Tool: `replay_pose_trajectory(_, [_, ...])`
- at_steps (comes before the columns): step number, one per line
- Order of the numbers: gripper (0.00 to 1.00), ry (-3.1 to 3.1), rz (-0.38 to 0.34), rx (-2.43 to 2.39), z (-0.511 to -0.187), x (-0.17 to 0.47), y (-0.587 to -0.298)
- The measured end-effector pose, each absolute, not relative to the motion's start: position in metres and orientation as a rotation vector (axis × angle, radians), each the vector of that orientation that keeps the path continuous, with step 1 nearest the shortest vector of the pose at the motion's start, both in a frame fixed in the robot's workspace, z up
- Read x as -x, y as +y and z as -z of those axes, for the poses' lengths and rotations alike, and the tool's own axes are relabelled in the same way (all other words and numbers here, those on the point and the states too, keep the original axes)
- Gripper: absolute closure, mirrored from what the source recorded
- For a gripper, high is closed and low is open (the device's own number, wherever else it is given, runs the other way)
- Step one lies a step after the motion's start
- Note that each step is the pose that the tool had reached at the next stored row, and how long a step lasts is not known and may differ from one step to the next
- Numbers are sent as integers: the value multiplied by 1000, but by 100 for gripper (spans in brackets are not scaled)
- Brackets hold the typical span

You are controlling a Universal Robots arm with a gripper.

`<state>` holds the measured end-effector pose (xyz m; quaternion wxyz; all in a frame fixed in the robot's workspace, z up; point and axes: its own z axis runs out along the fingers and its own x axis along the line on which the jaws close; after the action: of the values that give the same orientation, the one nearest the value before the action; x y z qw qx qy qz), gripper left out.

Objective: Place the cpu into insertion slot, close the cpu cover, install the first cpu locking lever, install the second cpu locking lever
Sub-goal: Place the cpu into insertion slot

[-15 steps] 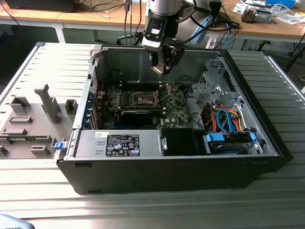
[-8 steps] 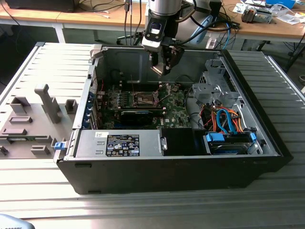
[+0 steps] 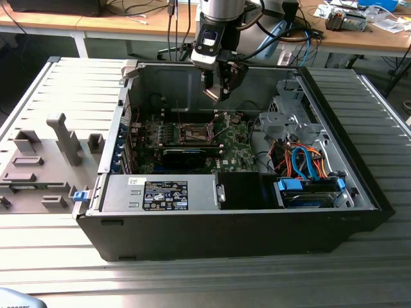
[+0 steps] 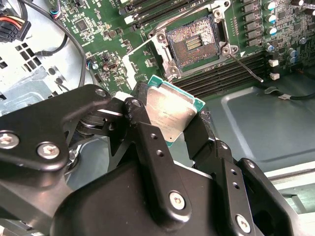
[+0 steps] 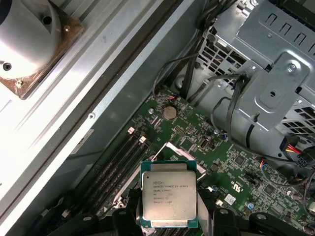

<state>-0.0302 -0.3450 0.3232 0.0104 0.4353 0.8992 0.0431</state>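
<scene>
gripper (image 3: 221, 86) hangs above the insertion slot (image 3: 194, 133) inside the open pc case (image 3: 359, 192), a bit toward the exterior view's right of the slot and nearer the case's back wall. jaws are clamped on the cpu (image 4: 172, 110), black fingers (image 4: 140, 118) pressing two opposite edges; the other two edges and the corner facing the slot stick out free. the chip's metal top shows in both wrist views and sits tilted, well clear of the slot, not touching the board. in the first wrist view the cpu (image 5: 169, 199) rides between the finger tips with the gripper (image 5: 170, 219) just under it. slot (image 4: 193, 43) lies open, its dark contact field bare inside the shiny rim, nothing over it. a silver frame plate, prob the cpu cover (image 5: 170, 146), stands raised at the slot's edge behind the chip. one thin locking lever (image 4: 245, 66) is swung out from the slot's corner across the memory slots (image 4: 231, 69), which run just beside the slot. motherboard (image 3: 237, 151) around the slot is mostly low parts, so open air straight above it. drive cage (image 5: 275, 83) w/ cables (image 3: 302, 160) sits well apart from the slot on the exterior view's right; psu box (image 3: 164, 192) lies on the slot's near side.
</scene>
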Motion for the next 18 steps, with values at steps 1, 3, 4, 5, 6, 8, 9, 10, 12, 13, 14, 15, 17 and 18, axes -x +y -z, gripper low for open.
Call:
replay_pose_trajectory(1, [46, 2806, -135, -1359, -323, 30, -345])
replay_pose_trajectory(3, [46, 2805, -135, -1361, -323, 30, -345])
replay_pose_trajectory(4, [46, 2804, -135, -1362, -323, 30, -345])
replay_pose_trajectory(5, [46, 2804, -135, -1363, -323, 30, -345])
replay_pose_trajectory(6, [46, 2803, -135, -1364, -323, 30, -345])
replay_pose_trajectory(8, [46, 2802, -135, -1366, -323, 30, -345])
replay_pose_trajectory(9, [46, 2802, -135, -1367, -323, 30, -345])
replay_pose_trajectory(10, [46, 2801, -135, -1368, -323, 30, -345])
replay_pose_trajectory(12, [46, 2800, -135, -1370, -323, 30, -345])
replay_pose_trajectory(13, [46, 2800, -135, -1371, -323, 30, -345])
replay_pose_trajectory(14, [46, 2799, -135, -1372, -323, 30, -345])
replay_pose_trajectory(15, [46, 2799, -134, -1373, -323, 30, -345])
replay_pose_trajectory(17, [46, 2798, -134, -1374, -323, 30, -345])
replay_pose_trajectory(18, [46, 2798, -135, -1375, -323, 30, -345])
